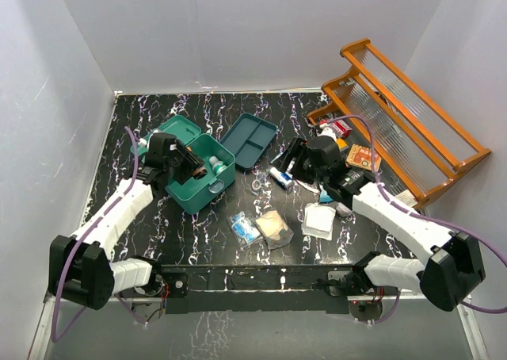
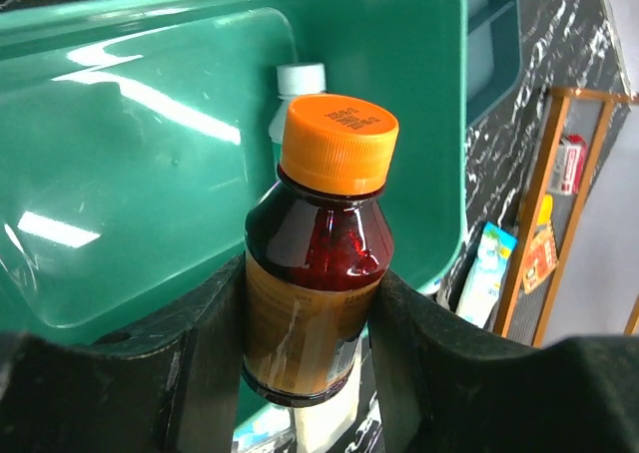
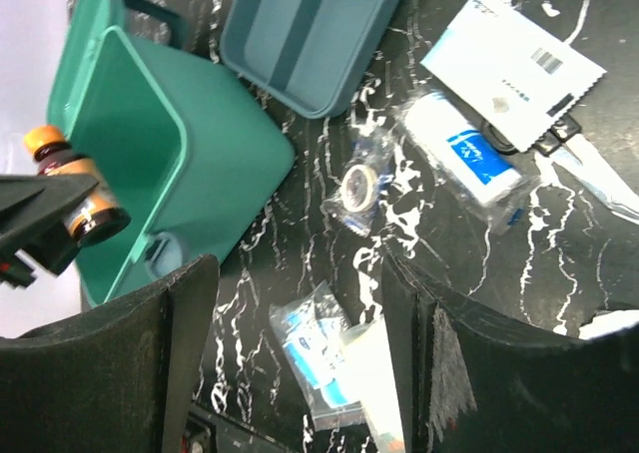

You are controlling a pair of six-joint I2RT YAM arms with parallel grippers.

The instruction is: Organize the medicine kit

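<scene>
The medicine kit [image 1: 198, 187] is a teal-green box standing open left of centre, its lid [image 1: 174, 128] hinged back. My left gripper [image 1: 190, 163] is over the open box, shut on a brown syrup bottle [image 2: 315, 263] with an orange cap, held upright by its body. The right wrist view also shows that bottle [image 3: 78, 196] at the kit's [image 3: 190, 164] rim. A white-capped bottle [image 2: 300, 79] lies inside the kit. My right gripper [image 3: 300, 353] is open and empty, above the loose packets right of the kit.
A dark-teal divided tray [image 1: 249, 139] lies behind the kit. An orange wooden rack [image 1: 404, 114] stands at the back right with small boxes by it. Loose on the table are a bagged blue-white packet [image 1: 245, 227], a beige packet [image 1: 274, 228], a white gauze packet [image 1: 319, 220] and a bagged tape roll [image 3: 359, 184].
</scene>
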